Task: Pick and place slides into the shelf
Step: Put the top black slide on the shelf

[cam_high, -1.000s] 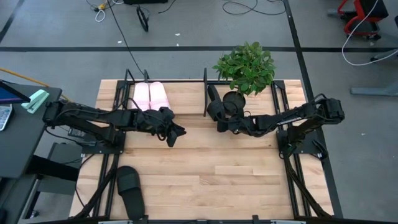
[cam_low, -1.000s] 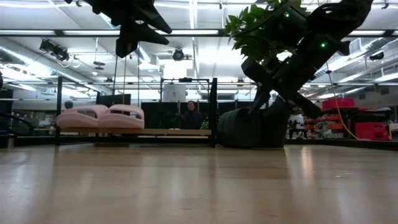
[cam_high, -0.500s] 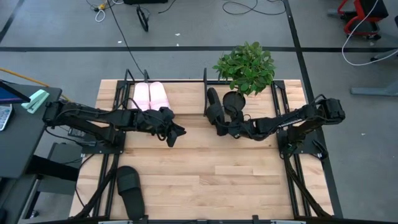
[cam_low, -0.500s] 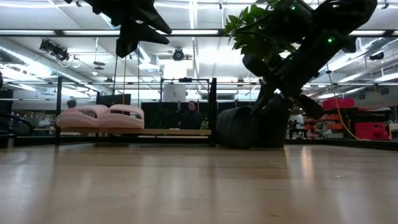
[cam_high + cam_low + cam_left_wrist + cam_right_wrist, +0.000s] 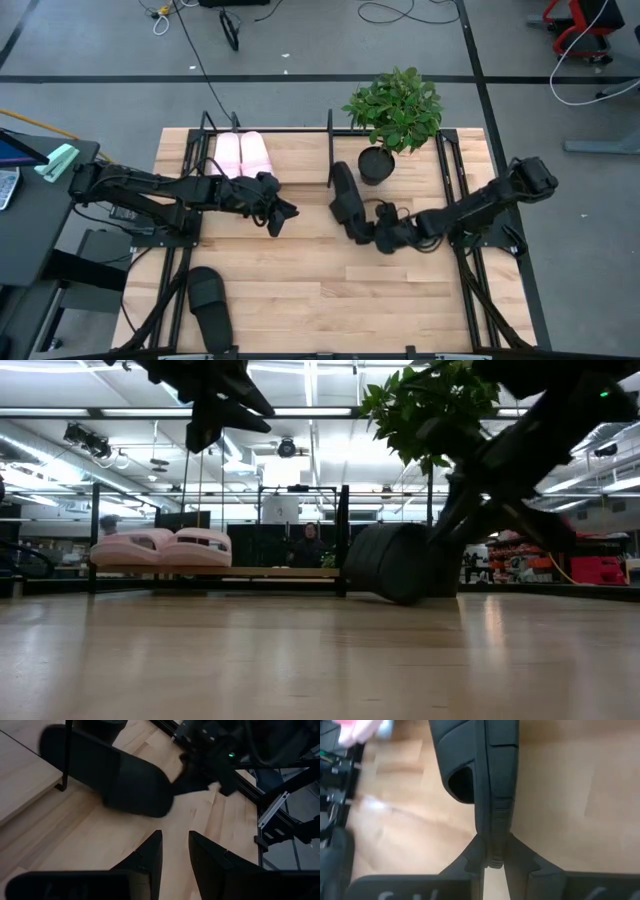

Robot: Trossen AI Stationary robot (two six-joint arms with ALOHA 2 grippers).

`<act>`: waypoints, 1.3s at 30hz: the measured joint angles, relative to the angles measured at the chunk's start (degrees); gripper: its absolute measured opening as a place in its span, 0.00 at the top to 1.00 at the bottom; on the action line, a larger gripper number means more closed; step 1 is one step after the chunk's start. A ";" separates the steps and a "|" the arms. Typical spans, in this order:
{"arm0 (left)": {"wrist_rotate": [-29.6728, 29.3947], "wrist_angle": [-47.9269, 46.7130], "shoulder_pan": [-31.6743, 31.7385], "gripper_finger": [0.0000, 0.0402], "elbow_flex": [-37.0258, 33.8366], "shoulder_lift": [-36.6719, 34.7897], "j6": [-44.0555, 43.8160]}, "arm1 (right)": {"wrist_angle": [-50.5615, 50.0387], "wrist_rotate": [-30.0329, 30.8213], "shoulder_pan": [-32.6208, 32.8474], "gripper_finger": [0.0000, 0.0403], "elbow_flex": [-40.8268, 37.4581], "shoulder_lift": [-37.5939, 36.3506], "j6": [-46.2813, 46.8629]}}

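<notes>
At the table's near left edge, a lone black slide, lying flat beside the left arm's base rails, well apart from both grippers.

Mid-table, right of centre — right gripper, fingers pinched tight on the edge of a second black slide; in the right wrist view that slide's rim runs straight up from between the fingers. Seen from table height, same slide tipped up on one edge, low against the wood, just right of the shelf's end post.

Mid-table, left of centre — left gripper, hanging above the boards, holding nothing; fingers parted by a narrow gap, bare wood showing between them.

Farther back, the shelf, a thin black frame along the far edge, with two pink slides side by side at its left end, touching each other. Rest of the rack bare.

Beyond the shelf's right post, a potted plant.
</notes>
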 joint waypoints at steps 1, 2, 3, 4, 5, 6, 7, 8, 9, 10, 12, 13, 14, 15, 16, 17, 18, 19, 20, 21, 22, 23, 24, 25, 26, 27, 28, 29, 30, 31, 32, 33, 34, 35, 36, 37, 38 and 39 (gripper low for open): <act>0.02 -0.26 0.00 0.75 0.00 0.00 0.02 | -0.39 -0.06 1.26 0.88 0.00 0.00 1.15; 0.01 -0.57 0.00 0.75 0.00 0.00 0.02 | -0.89 -0.22 2.55 0.88 0.00 0.00 2.28; 0.02 -0.76 0.00 0.75 0.00 0.00 0.04 | -1.32 -0.44 3.89 0.88 0.00 0.00 3.27; 0.02 -1.01 0.00 0.75 0.00 0.00 0.06 | -1.65 -0.83 5.17 0.88 0.00 0.00 4.17; 0.00 -1.24 0.02 0.75 0.00 0.00 0.09 | -2.01 -1.38 6.55 0.88 0.02 -0.01 5.12; 0.00 -1.47 0.00 0.76 0.00 0.00 0.18 | -2.49 -2.12 7.90 0.88 0.03 -0.04 5.95; 0.00 -1.65 0.00 0.76 0.00 0.00 0.41 | -3.35 -2.79 9.24 0.88 0.28 -0.04 6.57; -0.02 -1.77 0.00 0.76 0.00 0.00 0.71 | -4.79 -3.57 10.59 0.88 0.96 -0.04 6.83; -0.02 -1.84 0.00 0.76 0.00 0.00 0.92 | -6.55 -4.71 11.76 0.89 1.97 -0.04 6.85; -0.01 -1.84 0.00 0.77 0.00 0.00 1.23 | -8.47 -5.89 12.84 0.89 3.15 -0.02 6.31; -0.05 -1.84 0.00 0.76 0.00 0.00 1.53 | -13.74 -8.80 14.48 0.89 6.43 0.04 3.79; -0.09 -1.84 0.00 0.76 0.00 0.00 1.51 | -16.98 -10.49 15.14 0.89 8.57 0.08 1.84; -0.11 -1.84 0.06 0.76 0.00 0.00 1.57 | -21.09 -12.40 15.66 0.89 11.07 0.13 -0.63; -0.13 -1.84 0.16 0.76 0.00 0.00 1.83 | -25.44 -13.88 15.98 0.89 13.81 0.13 -3.16; -0.15 -1.83 0.23 0.76 0.00 0.00 2.16 | -30.36 -14.77 16.13 0.89 16.77 0.17 -5.86; -0.22 -1.82 0.33 0.76 0.00 0.00 2.67 | -35.20 -15.34 16.15 0.89 19.89 0.17 -8.54; -0.32 -1.82 0.41 0.76 0.00 0.00 2.99 | -39.99 -15.37 16.09 0.89 23.18 0.17 -11.20; -0.36 -1.82 0.50 0.76 0.00 -0.01 3.04 | -44.64 -14.92 15.81 0.89 26.39 0.17 -14.22; -0.39 -1.82 0.69 0.76 0.00 0.00 3.02 | -48.97 -14.33 15.46 0.89 29.65 0.17 -17.35; -0.37 -1.82 0.90 0.76 0.00 0.00 3.04 | -52.58 -13.52 15.03 0.90 32.85 0.17 -20.59; -0.37 -1.82 1.13 0.77 0.00 0.00 3.06 | -55.72 -12.51 14.55 0.91 35.98 0.17 -23.22; -0.40 -1.80 1.32 0.77 0.00 0.00 3.17 | -58.66 -11.44 13.98 0.92 39.17 0.15 -25.67; -0.41 -1.78 1.56 0.77 0.00 -0.01 3.38 | -61.47 -10.53 13.28 0.92 42.23 0.15 -27.66; -0.42 -1.78 1.76 0.78 0.00 0.00 3.47 | -64.28 -9.72 12.47 0.92 45.30 0.15 -29.44; -0.42 -1.78 1.89 0.78 0.00 0.00 3.47 | -66.75 -9.00 11.56 0.92 48.14 0.12 -31.19; -0.42 -1.78 2.08 0.78 0.00 0.00 3.48 | -69.23 -8.32 10.60 0.92 50.79 0.11 -32.65; -0.42 -1.78 2.16 0.78 0.00 0.00 3.56 | -71.54 -7.68 9.47 0.92 53.29 0.11 -34.26; -0.39 -1.78 2.19 0.77 0.00 0.00 3.60 | -73.67 -7.18 8.24 0.92 55.67 0.11 -35.70; -0.39 -1.78 2.17 0.77 0.00 0.00 3.60 | -75.75 -6.62 7.05 0.92 58.05 0.11 -37.22; -0.40 -1.78 2.16 0.77 0.00 -0.01 3.60 | -77.41 -6.19 5.75 0.92 60.17 0.11 -38.92; -0.39 -1.78 2.16 0.76 0.00 0.00 3.60 | -78.64 -6.06 4.43 0.92 62.10 0.09 -40.70; -0.39 -1.78 2.16 0.76 0.00 0.00 3.60 | -79.78 -6.02 3.09 0.92 63.87 0.09 -42.70; -0.39 -1.78 2.16 0.75 0.00 0.00 3.60 | -80.74 -6.09 1.91 0.92 65.40 0.09 -44.52; -0.39 -1.78 2.16 0.75 0.00 0.00 3.60 | -81.96 -6.29 0.74 0.92 66.83 0.09 -46.23; -0.37 -1.80 2.16 0.75 0.00 0.00 3.58 | -83.24 -6.81 -0.30 0.92 67.99 0.08 -47.82; -0.37 -1.80 2.16 0.75 0.00 0.00 3.58 | -84.42 -7.70 -1.44 0.92 68.80 0.06 -49.21; -0.37 -1.81 2.12 0.74 0.00 -0.04 3.58 | -84.99 -8.70 -2.41 0.92 69.35 0.04 -50.37; -0.31 -1.94 1.98 0.74 0.00 -0.19 3.58 | -84.95 -9.81 -3.31 0.92 69.44 0.00 -51.84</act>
